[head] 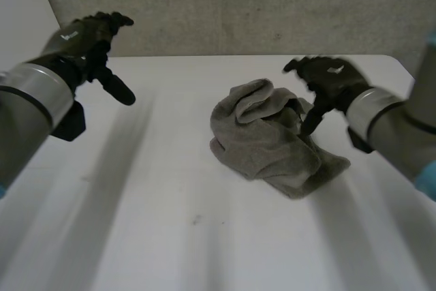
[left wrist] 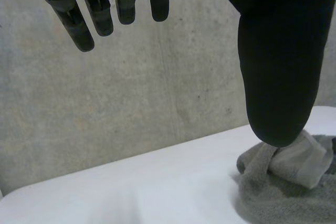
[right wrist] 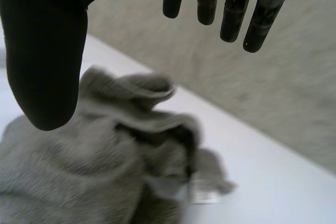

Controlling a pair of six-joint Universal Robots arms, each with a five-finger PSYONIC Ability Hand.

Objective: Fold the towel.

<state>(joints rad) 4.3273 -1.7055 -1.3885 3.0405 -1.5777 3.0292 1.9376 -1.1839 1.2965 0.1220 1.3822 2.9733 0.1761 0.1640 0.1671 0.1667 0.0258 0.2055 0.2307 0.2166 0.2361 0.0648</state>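
Note:
A grey towel [head: 269, 138] lies crumpled in a heap on the white table [head: 170, 189], right of the middle. My right hand [head: 328, 80] hovers just above the heap's far right side, open, its thumb pointing down toward the cloth without touching it. In the right wrist view the towel [right wrist: 100, 171] lies below the straight fingers [right wrist: 231, 9] and thumb [right wrist: 47, 61], with nothing between them. My left hand [head: 92, 39] is raised at the far left, well away from the towel, open and empty. Past the thumb [left wrist: 278, 61] of the left hand, an end of the towel [left wrist: 289, 182] shows.
A grey wall [head: 238, 5] runs along the table's far edge. Bare white tabletop spreads in front of the towel and to its left.

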